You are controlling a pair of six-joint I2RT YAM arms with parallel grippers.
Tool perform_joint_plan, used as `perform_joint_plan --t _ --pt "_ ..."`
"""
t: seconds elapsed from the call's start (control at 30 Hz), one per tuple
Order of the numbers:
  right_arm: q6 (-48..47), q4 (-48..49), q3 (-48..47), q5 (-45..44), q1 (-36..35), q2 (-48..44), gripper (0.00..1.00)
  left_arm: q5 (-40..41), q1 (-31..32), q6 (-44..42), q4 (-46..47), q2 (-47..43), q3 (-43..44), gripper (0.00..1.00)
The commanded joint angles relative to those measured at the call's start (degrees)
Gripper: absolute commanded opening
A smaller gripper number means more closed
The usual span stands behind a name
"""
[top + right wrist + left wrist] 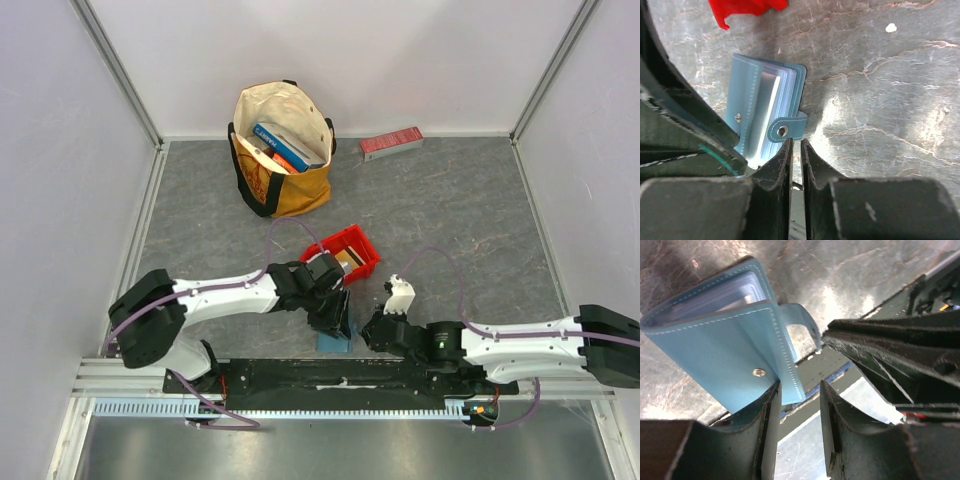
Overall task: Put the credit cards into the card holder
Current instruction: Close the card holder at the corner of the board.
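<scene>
The teal-blue card holder (335, 341) lies half open on the grey table just behind the arms' rail. My left gripper (800, 387) is open and holds nothing; the card holder's (715, 355) snap corner sits right at its left fingertip. My right gripper (796, 142) has its jaws a narrow slit apart with nothing between them, its tips just short of the closure tab (785, 129). Pale slotted sleeves show inside the card holder (747, 100). A tan credit card (347, 260) shows inside the red bin (362, 247).
A yellow tote bag (282, 150) with books stands at the back. A long red box (391, 143) lies by the back wall. The black rail (340, 375) runs along the near edge, close in front of the card holder. My right arm (900, 355) crowds the left wrist view.
</scene>
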State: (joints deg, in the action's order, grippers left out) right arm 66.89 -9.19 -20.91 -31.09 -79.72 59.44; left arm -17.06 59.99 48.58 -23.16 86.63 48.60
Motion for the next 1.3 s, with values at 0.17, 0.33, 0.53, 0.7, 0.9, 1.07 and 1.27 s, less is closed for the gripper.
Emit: perform_joint_plan --t 0.17,0.33,0.53,0.7,0.9,1.07,1.27 --pt "2.19 -3.90 3.41 -6.17 -0.17 -10.21 0.18 5.01 0.22 -0.85 -0.30 -14.37 -2.19 0.26" --pt "3.24 -4.08 4.82 -6.26 -0.17 -11.89 0.19 8.88 0.13 -1.12 -2.24 -15.53 -4.91 0.07" --pt "2.46 -4.08 3.42 -5.82 -0.08 -9.87 0.19 14.24 -0.31 -0.59 -3.12 -15.62 -5.97 0.02" --pt "1.58 -4.17 1.57 -5.03 0.01 -6.36 0.20 18.62 -0.31 0.20 -3.47 -16.84 -5.79 0.02" --pt "1.05 -4.08 0.25 -5.12 0.09 -4.16 0.22 18.64 -0.92 0.12 -4.00 -14.21 -7.20 0.02" --pt "1.13 -3.82 0.52 -5.12 0.27 -4.51 0.23 17.33 -1.01 -1.20 -0.06 -12.45 -8.34 0.02" --pt "0.70 -3.64 0.34 -4.51 0.45 -4.07 0.24 13.11 -1.01 -2.43 6.36 -9.12 -8.96 0.02"
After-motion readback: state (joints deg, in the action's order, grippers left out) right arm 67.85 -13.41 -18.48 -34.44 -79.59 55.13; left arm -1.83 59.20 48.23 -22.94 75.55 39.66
